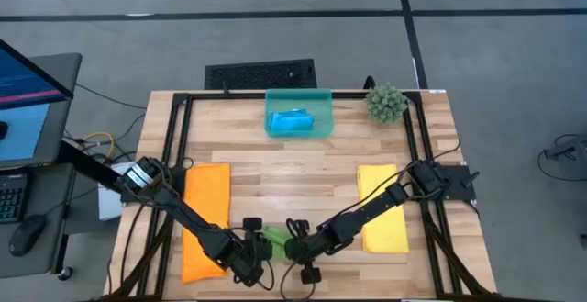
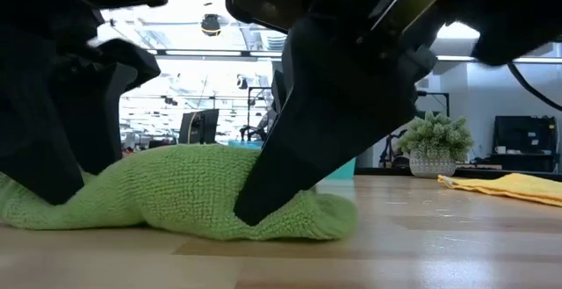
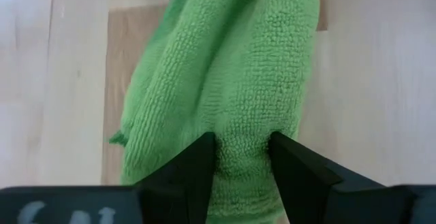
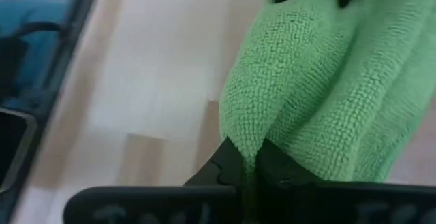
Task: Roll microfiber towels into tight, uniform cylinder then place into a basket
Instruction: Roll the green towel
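High view gave us the green towel [image 1: 278, 240] bunched at the bench's [image 1: 293, 178] near edge, well apart from the basket [image 1: 298, 112] holding 1 blue towel [image 1: 292, 121]. Left end effector [image 3: 243, 157] held its jaws part open around one end; right end effector [image 4: 251, 163] closed on the other.

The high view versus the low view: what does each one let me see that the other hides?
Only the high view shows the flat orange towel, the blue towel lying inside the basket, and both arms meeting at the table's near edge. Only the low view shows, side-on, the green towel as a lumpy, loose bundle on the wood, with the right end effector pressed into it and the room behind. Both show the green towel, yellow towel, the spiky plant and the left end effector.
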{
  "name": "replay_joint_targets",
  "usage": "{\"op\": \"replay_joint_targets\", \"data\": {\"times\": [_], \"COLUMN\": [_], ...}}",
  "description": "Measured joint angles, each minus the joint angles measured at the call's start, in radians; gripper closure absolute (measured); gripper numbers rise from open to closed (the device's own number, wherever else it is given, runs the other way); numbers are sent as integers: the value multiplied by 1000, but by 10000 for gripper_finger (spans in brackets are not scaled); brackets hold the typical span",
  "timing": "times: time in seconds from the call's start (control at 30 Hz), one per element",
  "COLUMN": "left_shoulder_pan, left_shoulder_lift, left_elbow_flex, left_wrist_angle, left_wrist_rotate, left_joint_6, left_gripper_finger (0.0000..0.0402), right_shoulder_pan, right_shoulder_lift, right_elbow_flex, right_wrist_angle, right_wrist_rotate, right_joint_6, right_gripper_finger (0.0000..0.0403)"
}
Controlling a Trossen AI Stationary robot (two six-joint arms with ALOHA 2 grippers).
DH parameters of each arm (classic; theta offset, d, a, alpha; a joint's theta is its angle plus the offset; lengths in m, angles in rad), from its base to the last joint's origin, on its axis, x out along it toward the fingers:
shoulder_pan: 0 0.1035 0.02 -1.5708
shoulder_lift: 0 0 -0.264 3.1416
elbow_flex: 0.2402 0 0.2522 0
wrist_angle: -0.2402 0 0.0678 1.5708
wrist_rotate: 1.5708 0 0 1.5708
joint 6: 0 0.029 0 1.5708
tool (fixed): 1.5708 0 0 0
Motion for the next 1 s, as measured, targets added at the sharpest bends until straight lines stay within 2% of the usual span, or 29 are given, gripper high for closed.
{"op": "replay_joint_targets", "data": {"times": [0.1, 0.23, 0.4, 0.63, 1.0], "left_shoulder_pan": [-15, -43, -98, -195, -182], "left_shoulder_lift": [-12, -24, -24, -26, -21], "left_elbow_flex": [7, 8, 8, 9, -85], "left_wrist_angle": [-1, -1, 7, 10, 91], "left_wrist_rotate": [-15, -60, -120, -329, -290], "left_joint_6": [56, 100, 133, 235, 297], "left_gripper_finger": [265, 265, 265, 265, 265], "right_shoulder_pan": [0, -22, -45, -76, -83], "right_shoulder_lift": [0, 0, 2, 3, 3], "right_elbow_flex": [0, 0, -2, -2, -2], "right_wrist_angle": [3, 2, 32, 35, 39], "right_wrist_rotate": [-61, -129, -198, -251, -253], "right_joint_6": [23, 85, 86, 92, 111], "right_gripper_finger": [388, 388, 388, 388, 387]}}
